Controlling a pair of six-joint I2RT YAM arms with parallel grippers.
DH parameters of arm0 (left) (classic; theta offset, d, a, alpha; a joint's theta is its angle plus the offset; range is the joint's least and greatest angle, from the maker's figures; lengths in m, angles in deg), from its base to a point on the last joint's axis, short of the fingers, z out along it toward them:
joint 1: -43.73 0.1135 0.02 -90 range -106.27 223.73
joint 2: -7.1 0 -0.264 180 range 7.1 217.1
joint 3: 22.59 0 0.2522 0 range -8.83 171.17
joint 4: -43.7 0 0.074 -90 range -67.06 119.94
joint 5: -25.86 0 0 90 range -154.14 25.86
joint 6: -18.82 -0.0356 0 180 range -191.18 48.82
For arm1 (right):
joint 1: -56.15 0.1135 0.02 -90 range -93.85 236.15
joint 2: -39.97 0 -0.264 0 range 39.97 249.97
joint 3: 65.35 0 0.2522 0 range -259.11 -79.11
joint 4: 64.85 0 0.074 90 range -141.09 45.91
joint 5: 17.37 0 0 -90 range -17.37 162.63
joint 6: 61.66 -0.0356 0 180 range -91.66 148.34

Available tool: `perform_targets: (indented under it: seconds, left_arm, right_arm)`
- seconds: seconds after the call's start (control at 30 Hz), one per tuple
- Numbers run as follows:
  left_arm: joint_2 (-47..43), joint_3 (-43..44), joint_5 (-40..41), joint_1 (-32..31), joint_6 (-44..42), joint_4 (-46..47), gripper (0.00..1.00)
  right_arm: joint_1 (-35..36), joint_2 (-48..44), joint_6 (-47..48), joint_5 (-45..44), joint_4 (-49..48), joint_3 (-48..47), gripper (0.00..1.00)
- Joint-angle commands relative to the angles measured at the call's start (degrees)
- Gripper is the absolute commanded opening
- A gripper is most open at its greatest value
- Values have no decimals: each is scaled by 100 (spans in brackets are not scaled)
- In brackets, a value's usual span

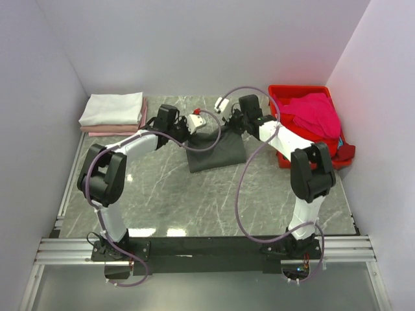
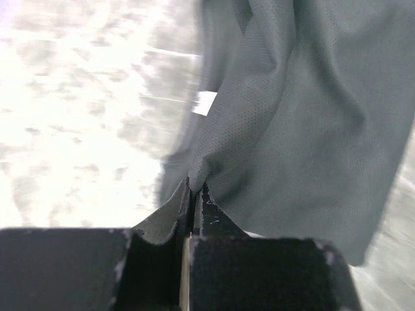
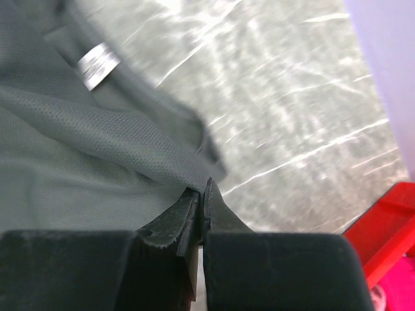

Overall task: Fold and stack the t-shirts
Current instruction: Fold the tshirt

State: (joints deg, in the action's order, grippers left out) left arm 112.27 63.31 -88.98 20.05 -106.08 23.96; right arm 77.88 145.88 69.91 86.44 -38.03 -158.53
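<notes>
Grey-veined marble-look surface (image 1: 194, 207) spreads before me between pale walls. At two o'clock sits a red plastic crate (image 1: 283, 94), with a rumpled magenta cloth t-shirt (image 1: 314, 113) heaped in it and spilling over its right rim. At ten o'clock lies a folded stack, a white t-shirt (image 1: 113, 107) on top of a pale pink one (image 1: 110, 129). Toward twelve o'clock, between crate and stack, the dark charcoal-grey t-shirt (image 1: 217, 154) hangs from my two end effectors. My left end effector (image 2: 193, 188) is pinched closed on its edge, and my right end effector (image 3: 202, 189) is clamped tight on another fold of it. A small white label (image 3: 98, 65) shows on the cloth.
</notes>
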Motion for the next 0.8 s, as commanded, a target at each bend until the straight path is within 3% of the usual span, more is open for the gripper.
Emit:
perform_targets:
  seconds: [0.0, 0.23, 0.53, 0.77]
  left_arm:
    - [109, 283, 418, 30, 237, 843, 0]
    - [356, 398, 664, 101, 352, 852, 0]
    - [39, -68, 990, 162, 826, 1151, 0]
    - [127, 99, 1306, 171, 1020, 1011, 0]
  right_arm:
    - [-20, 342, -350, -246, -330, -653, 0]
    - [-29, 949, -491, -378, -287, -1321, 0]
    - [6, 1336, -588, -484, -330, -1647, 0]
    - [24, 1520, -632, -677, -471, -1744, 0]
